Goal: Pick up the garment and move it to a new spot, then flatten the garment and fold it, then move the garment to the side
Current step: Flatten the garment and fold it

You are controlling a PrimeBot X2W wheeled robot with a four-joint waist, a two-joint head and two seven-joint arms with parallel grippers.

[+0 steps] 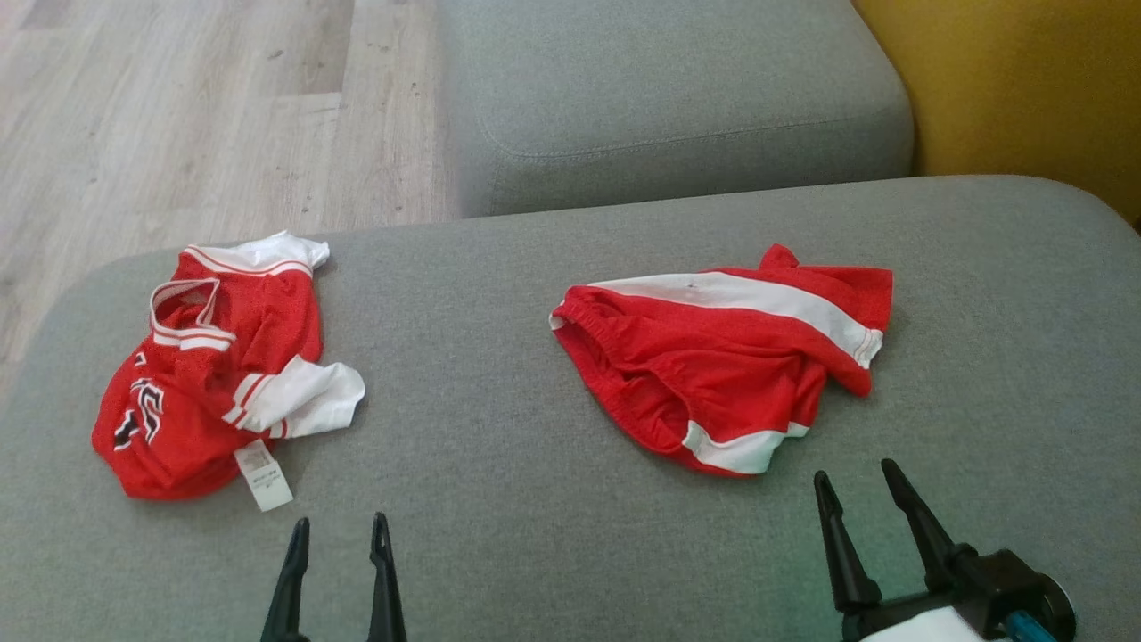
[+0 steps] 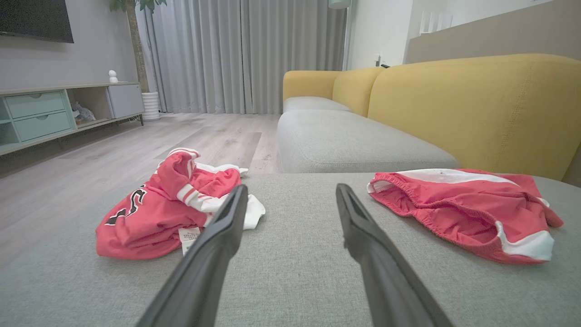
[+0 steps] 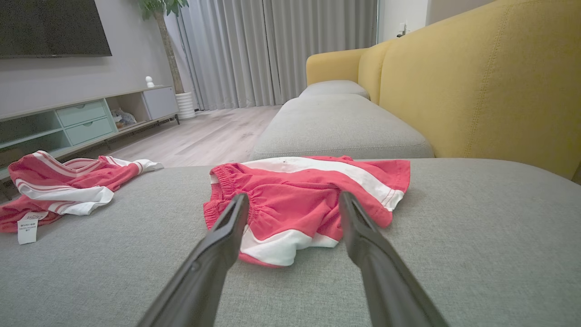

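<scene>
Left gripper (image 1: 340, 520): fingers spread wide, nothing between them. Sits low over bare grey cushion (image 1: 535, 553), aimed at the stretch of fabric between the two garments.

Right gripper (image 1: 853, 471): fingers likewise parted and empty. Stops just short of the near hem of the shorts (image 1: 722, 357), apart from the cloth.

Shorts: red, with a white side stripe and a white hem band. Rumpled on the right half of the cushion, elastic waistband open toward the left, straight ahead of the right gripper.

Jersey (image 1: 214, 374): red, with white striped trim and dark lettering. Bunched on the left part of the cushion near its edge, ahead and to the left of the left gripper, well apart from the shorts. White label (image 1: 263, 477) hanging off the near side.

Second grey seat cushion (image 1: 669, 89): just beyond the first.

Yellow backrest (image 1: 1025, 80): along the right.

Pale wood floor (image 1: 178, 107): to the left.

Background, wrist views: grey curtains (image 2: 245, 54), low cabinet with pale green drawers (image 3: 81, 118), dark wall screen (image 3: 50, 27), potted plant (image 3: 163, 9).
</scene>
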